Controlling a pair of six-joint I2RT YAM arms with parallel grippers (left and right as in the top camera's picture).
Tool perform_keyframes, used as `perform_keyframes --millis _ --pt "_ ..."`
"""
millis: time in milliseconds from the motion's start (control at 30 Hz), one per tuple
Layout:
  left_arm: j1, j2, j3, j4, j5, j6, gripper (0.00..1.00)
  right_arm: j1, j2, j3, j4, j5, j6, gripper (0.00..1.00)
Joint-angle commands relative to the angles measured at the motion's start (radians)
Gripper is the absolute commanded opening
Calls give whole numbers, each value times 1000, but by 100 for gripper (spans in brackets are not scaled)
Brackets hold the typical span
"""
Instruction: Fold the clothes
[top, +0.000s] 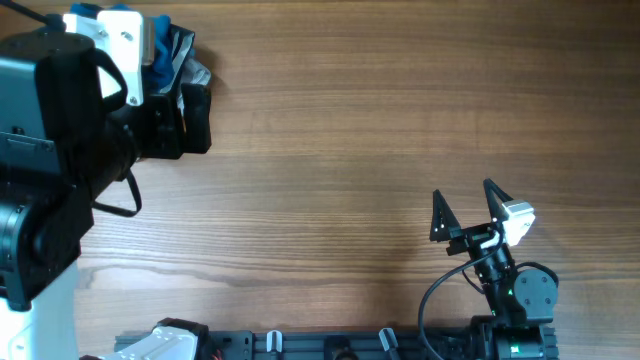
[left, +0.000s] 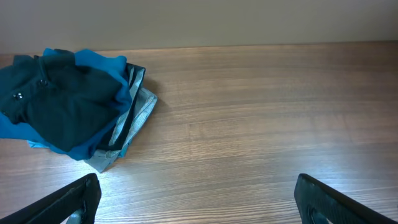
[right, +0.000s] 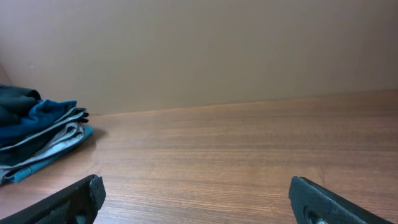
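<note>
The black T-shirt (left: 59, 106) lies folded on top of a pile of clothes at the table's far left. A small white mark shows near its left edge. It is the dark top layer in the right wrist view (right: 15, 99). In the overhead view my left arm hides most of the pile (top: 185, 55). My left gripper (left: 199, 202) is open and empty over bare wood just in front of and to the right of the pile; it also shows in the overhead view (top: 185, 120). My right gripper (top: 467, 207) is open and empty at the front right, far from the pile (right: 196, 202).
Under the black T-shirt lie a bright blue garment (left: 102, 65), a thin black layer (left: 135, 78) and a grey garment (left: 140, 112). The wooden table (top: 350, 120) stretches to the right of the pile. A plain wall (right: 199, 50) stands behind the table's far edge.
</note>
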Motion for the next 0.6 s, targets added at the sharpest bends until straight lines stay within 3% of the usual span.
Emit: perform_keyframes --millis 0,567 --pt "-5 -2 2 2 -10 -10 100 5 -11 -1 4 14 15 100" --pt "-5 -2 2 -10 -10 -9 100 5 -5 -1 5 14 16 100"
